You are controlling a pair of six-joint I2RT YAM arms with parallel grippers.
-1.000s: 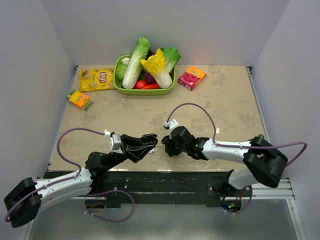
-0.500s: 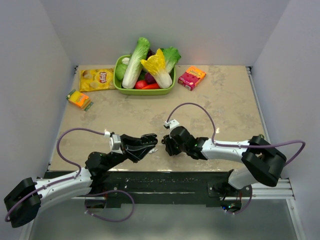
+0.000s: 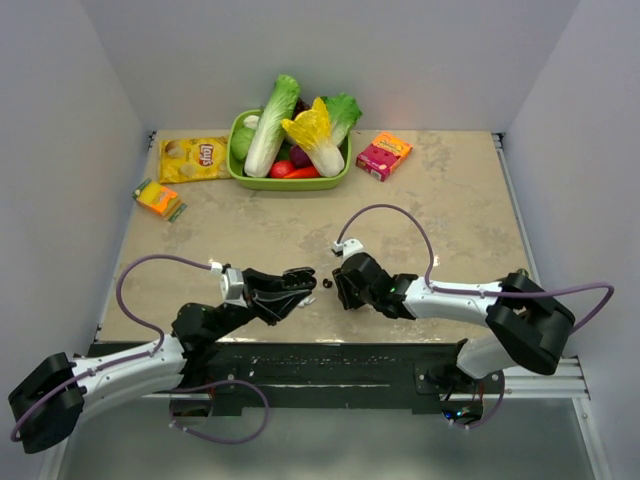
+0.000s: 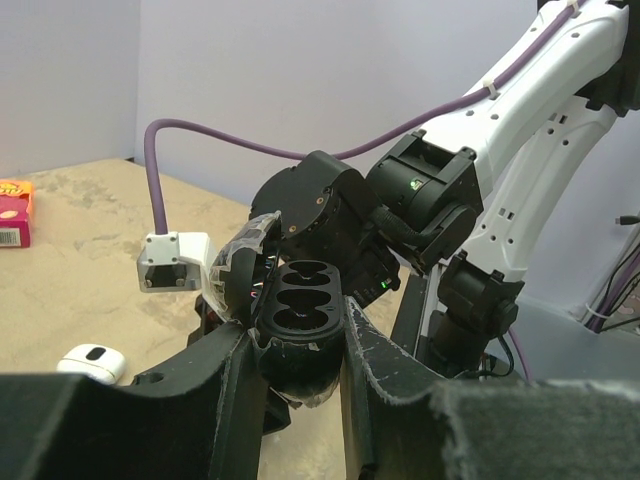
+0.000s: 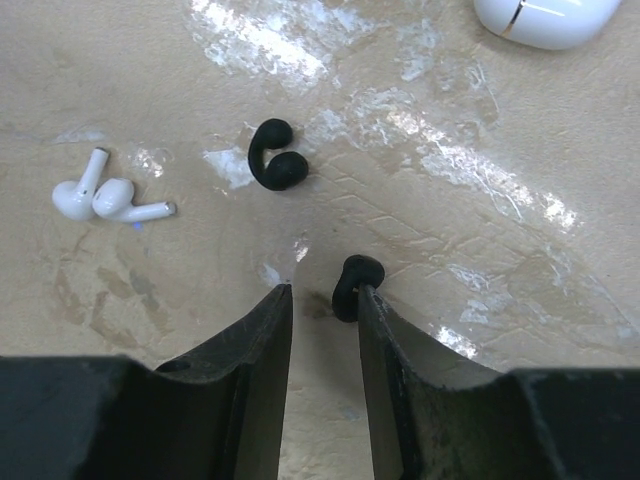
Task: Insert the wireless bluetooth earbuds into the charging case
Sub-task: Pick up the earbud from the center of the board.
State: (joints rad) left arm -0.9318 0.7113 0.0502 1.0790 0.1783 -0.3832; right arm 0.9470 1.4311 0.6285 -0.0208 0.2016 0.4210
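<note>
Black plastic forms the open case point(image 4: 300, 320) clamped between the fingers of the left gripper point(image 4: 295, 345), its empty wells facing up (the lid leans back on one side). The white charging case point(image 4: 92, 362), with a dark spot at its centre, lies on the table point(image 5: 480, 200) near that gripper, touched by nothing. The right gripper point(image 5: 325, 290) points down at the table, its jaws a narrow gap apart with nothing clamped. A black earbud point(image 5: 355, 285) lies right at one fingertip, a second black earbud point(image 5: 275, 155) is just beyond, and the white earbuds point(image 5: 105, 198) lie together further off.
</note>
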